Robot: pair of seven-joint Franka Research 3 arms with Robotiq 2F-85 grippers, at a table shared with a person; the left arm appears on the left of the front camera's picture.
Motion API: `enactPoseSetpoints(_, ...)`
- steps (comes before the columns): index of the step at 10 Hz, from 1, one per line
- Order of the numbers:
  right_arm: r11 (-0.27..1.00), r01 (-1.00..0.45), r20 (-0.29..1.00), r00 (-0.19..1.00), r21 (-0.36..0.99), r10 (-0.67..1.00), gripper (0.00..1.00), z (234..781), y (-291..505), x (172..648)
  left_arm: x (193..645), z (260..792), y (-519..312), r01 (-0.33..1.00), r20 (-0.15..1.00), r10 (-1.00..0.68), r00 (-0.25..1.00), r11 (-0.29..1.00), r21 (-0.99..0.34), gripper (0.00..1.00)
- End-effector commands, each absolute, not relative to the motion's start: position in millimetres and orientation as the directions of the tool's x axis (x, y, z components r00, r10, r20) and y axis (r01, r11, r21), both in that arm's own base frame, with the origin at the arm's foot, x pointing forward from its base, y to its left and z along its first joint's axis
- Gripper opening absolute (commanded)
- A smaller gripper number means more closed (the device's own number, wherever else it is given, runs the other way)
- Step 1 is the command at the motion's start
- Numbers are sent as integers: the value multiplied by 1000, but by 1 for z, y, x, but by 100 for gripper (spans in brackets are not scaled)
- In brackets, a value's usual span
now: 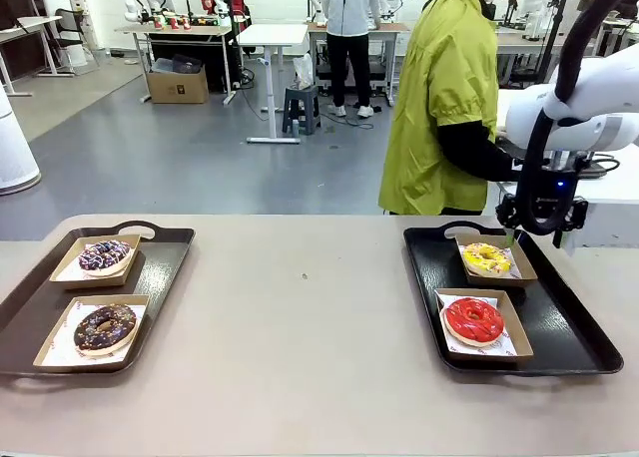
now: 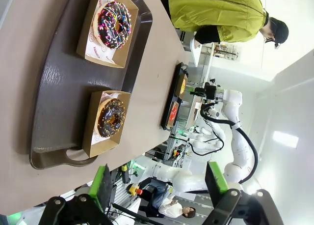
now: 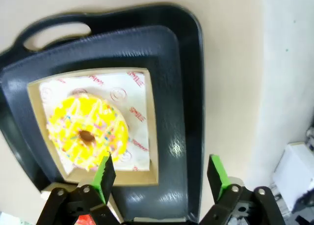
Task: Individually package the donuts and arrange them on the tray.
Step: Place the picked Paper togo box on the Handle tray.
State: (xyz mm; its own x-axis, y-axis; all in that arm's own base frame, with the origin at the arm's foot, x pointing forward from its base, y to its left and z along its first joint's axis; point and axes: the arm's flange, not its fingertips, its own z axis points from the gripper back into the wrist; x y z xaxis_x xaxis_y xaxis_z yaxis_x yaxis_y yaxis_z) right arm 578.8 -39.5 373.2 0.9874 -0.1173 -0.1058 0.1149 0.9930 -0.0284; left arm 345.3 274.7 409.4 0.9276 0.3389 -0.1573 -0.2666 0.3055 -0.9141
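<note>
Heads up: your right gripper (image 3: 159, 178), jaws open and empty, hangs over the yellow sprinkled ring donut (image 3: 87, 134) at its right side. Descend off-centre and you'll clip the brown cardboard box (image 3: 153, 136). Left gripper (image 2: 159, 185) is open too.

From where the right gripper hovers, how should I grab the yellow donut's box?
Take the box by its raised side wall, from above, one finger inside the rim. It lies flat in the black tray, and the donut sits off-centre, leaving bare paper on that side. The right gripper is open.
</note>
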Motion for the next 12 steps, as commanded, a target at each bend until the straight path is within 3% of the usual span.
enactPoseSetpoints(1, 997, 76, -92, 993, 6, -75, 97, 395, -57, 534, 340, 412, 273, -259, -151, 338, 929, 304, -917, 100)
enactPoseSetpoints(3, 957, 68, -44, 997, 282, -58, 97, 434, -103, 495, 340, 412, 273, -259, -151, 338, 929, 304, -917, 100)
enactPoseSetpoints(5, 781, 79, -41, 997, 619, -68, 97, 452, -168, 473, 340, 412, 273, -259, -151, 338, 929, 304, -917, 100)
enactPoseSetpoints(7, 590, 74, -10, 994, 804, -110, 97, 440, -221, 461, 340, 412, 273, -259, -151, 338, 929, 304, -917, 100)
enactPoseSetpoints(10, 422, 135, -68, 983, 897, -170, 97, 405, -274, 444, 340, 412, 273, -259, -151, 338, 929, 304, -917, 100)
enactPoseSetpoints(12, 384, 123, -65, 985, 915, -162, 97, 390, -288, 444, 340, 412, 273, -259, -151, 338, 929, 304, -917, 100)
